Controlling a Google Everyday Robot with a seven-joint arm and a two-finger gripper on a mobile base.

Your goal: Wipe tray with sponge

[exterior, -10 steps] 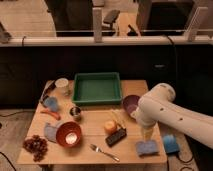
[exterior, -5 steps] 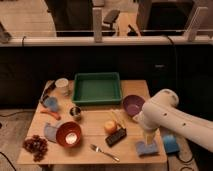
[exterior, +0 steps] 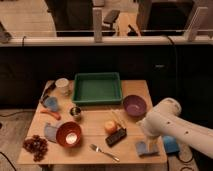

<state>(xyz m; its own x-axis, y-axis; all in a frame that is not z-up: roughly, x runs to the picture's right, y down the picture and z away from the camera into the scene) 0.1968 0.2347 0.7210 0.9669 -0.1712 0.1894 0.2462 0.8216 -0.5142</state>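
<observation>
Sponge (exterior: 143,149): flat at the near right corner of the table (exterior: 95,131), well apart from the green tray (exterior: 97,89) at the far edge. Gripper (exterior: 151,140): down just over the sponge, mostly hidden under the arm (exterior: 175,125). Spread or closed, you cannot tell.

Handling, by judgement: light, soft, squashy, gives under a pinch. Take it low across its narrow sides and squeeze firmly.

Bowl (exterior: 134,105) stands between sponge and tray, so lift clear of it.

One green tray (exterior: 97,91), two bowls, a purple bowl (exterior: 134,105) and a red bowl (exterior: 69,134), one white cup (exterior: 62,85), one fork (exterior: 104,152). One blue sponge sits at lower right, below the one gripper (exterior: 149,140), a blue box off the table beside it.
</observation>
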